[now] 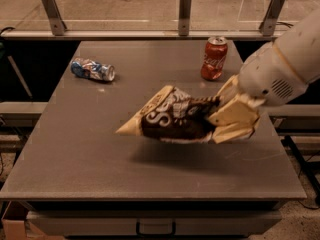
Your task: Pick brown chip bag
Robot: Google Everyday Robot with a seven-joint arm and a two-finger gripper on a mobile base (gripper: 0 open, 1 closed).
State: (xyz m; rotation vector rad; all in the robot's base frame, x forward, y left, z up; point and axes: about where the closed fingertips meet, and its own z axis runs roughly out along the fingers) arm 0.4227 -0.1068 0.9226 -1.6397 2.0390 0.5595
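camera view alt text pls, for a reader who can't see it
A robot arm's claw grips one end of a brown chip bag and holds it in the air above a grey table, with the bag's shadow on the surface below. A red soda can stands upright behind it, and a crushed blue-silver can lies at the far left.

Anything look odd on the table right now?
Only the blue can far left: crushed, lying on its side. The soda can stands upright; the gripper holds the chip bag off the table.

brown chip bag [172, 116] end hidden in gripper [223, 120] above table [75, 149], arm [285, 69] cropped at right
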